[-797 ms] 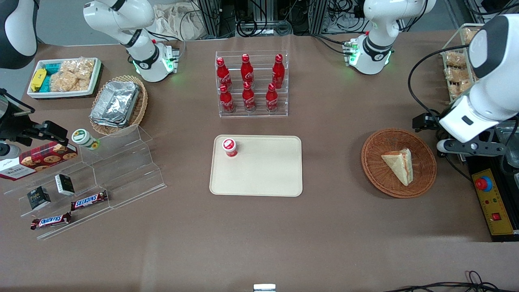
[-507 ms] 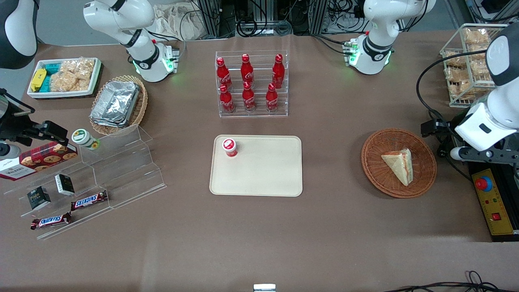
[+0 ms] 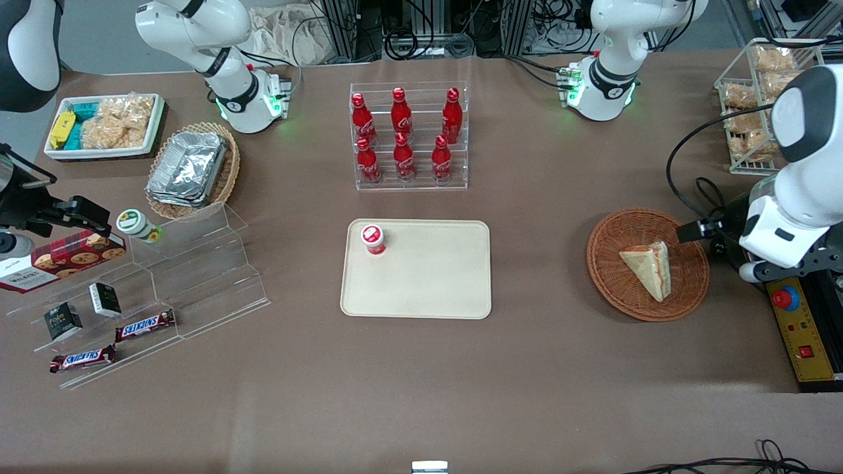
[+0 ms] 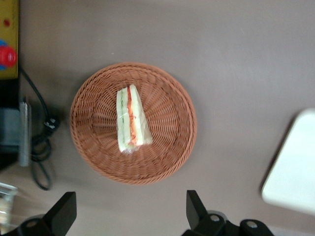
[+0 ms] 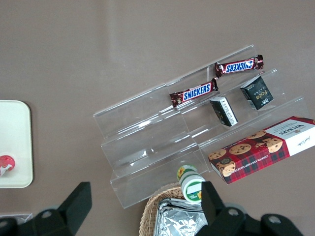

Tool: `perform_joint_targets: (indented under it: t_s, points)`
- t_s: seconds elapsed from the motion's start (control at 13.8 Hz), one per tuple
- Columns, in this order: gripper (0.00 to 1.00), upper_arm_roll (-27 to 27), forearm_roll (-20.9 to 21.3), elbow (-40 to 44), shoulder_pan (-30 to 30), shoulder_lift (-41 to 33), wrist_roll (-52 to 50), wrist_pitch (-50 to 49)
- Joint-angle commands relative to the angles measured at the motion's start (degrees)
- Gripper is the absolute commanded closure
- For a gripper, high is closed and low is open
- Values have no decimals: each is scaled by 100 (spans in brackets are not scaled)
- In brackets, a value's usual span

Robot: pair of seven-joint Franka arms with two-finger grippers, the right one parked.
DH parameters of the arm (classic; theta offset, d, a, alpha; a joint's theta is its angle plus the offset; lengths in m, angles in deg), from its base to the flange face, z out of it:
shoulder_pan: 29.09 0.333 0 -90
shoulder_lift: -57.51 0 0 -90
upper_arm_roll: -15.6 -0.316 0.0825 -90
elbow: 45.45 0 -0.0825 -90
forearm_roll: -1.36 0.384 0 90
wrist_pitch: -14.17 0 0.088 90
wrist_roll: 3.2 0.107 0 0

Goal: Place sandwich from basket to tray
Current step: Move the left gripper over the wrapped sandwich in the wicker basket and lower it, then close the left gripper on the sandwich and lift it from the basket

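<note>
Brown tabletop (image 3: 560, 368), cluttered at the parked arm's end, sparse at the working arm's end.

Sandwich (image 3: 649, 266) lies in the reddish-brown basket (image 3: 609, 280), toward the working arm's end of the table. It lies on its side; the wrist view shows the red and green filling stripe along its edge (image 4: 130, 119). Nothing touches it.

Tray (image 3: 435, 289) sits mid-table, well apart from the basket, nearer the front camera than the clear rack of red bottles (image 3: 408, 135). One red-capped bottle (image 3: 373, 239) stands on the tray at the corner toward the parked arm, on the rack side.

Gripper (image 4: 130, 212) hangs above the table just beside the basket, on the working arm's side. Its fingers (image 4: 61, 212) are spread wide apart, holding nothing; from the wrist camera the basket (image 4: 167, 152) and sandwich sit in line with the gap between them.

A yellow control box with a red button (image 3: 797, 329) is at the table edge near the basket.
</note>
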Motion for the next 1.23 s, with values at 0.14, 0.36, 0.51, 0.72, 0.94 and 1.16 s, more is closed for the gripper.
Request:
perform_joint_targets:
  t_s: [0.14, 0.36, 0.51, 0.72, 0.94, 1.16]
  points:
    - [0, -62, 69, -1385, 17, -434, -1413, 1187]
    - [0, -194, 69, -2246, 17, -399, -1703, 2381]
    - [0, -221, 78, -2642, 17, -277, -1713, 3007]
    - [0, -229, 383, -2705, 26, 13, -1704, 3212]
    - [0, -414, 499, -2705, 26, 277, -1704, 3448]
    - [0, -414, 499, -2705, 26, 558, -1704, 3738]
